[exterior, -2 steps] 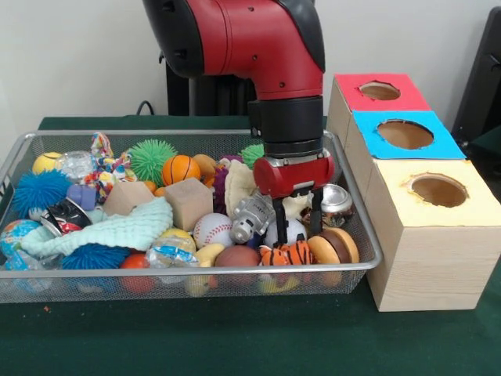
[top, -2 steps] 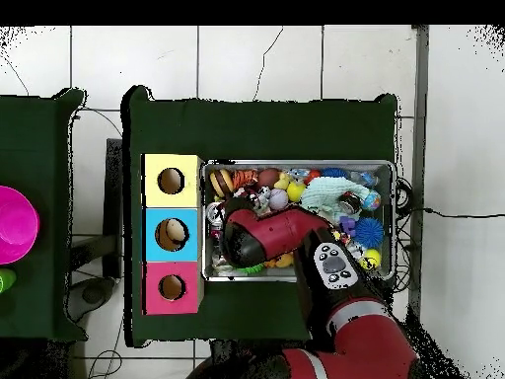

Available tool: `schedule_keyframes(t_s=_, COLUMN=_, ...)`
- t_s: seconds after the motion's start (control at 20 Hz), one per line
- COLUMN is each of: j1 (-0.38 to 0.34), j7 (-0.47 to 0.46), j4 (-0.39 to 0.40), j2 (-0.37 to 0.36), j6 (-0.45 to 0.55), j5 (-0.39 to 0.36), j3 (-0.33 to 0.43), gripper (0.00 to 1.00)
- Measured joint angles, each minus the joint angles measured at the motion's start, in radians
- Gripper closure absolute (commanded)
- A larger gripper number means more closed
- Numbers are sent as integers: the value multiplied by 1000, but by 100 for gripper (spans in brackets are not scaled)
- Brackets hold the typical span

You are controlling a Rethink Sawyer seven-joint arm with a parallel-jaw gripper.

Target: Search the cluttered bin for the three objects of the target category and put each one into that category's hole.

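One gripper point(exterior, -2 steps: 298, 222), two dark fingers set fully open, holding nothing that we can make out; its tips are down among the clutter at the right end of the wire bin point(exterior, -2 steps: 362, 219).

Step in hand, as we judge it: searching or reaching for a pick. We cannot tell the target category, so the task's own objects stay unidentified.

Under or beside the fingertips:
- white ball point(exterior, -2 steps: 288, 233), directly below
- tiger-striped toy point(exterior, -2 steps: 286, 254), just in front
- toy burger point(exterior, -2 steps: 333, 247), to the right
- silver can point(exterior, -2 steps: 337, 200), behind
- grey robot figure point(exterior, -2 steps: 252, 216), to the left

Elsewhere in the bin: baseball point(exterior, -2 steps: 212, 229), wooden block point(exterior, -2 steps: 189, 203), mint cloth point(exterior, -2 steps: 129, 228), green spiky ball point(exterior, -2 steps: 151, 159), small basketball point(exterior, -2 steps: 181, 168).

Sorting box point(exterior, -2 steps: 427, 266): red hole point(exterior, -2 steps: 380, 91), blue hole point(exterior, -2 steps: 405, 134), yellow hole point(exterior, -2 steps: 438, 190). In the overhead view the blue hole seems to hold something pale; the others look empty.

Next move, we judge: close on one piece, lift clear of its neighbours, carry right to the matching hole.
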Motion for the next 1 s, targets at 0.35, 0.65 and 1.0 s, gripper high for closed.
schedule_keyframes(t_s=0.35, j1=0, j7=0, j4=0, j2=32, j6=-105, j5=-24, j3=-30, gripper=0)
schedule_keyframes(t_s=0.65, j1=0, j7=0, j4=0, j2=55, j6=-193, j5=-29, j3=-58, gripper=0)
schedule_keyframes(t_s=1.0, j1=8, j7=0, j4=-8, j2=67, j6=-245, j5=-29, j3=-72, gripper=100)
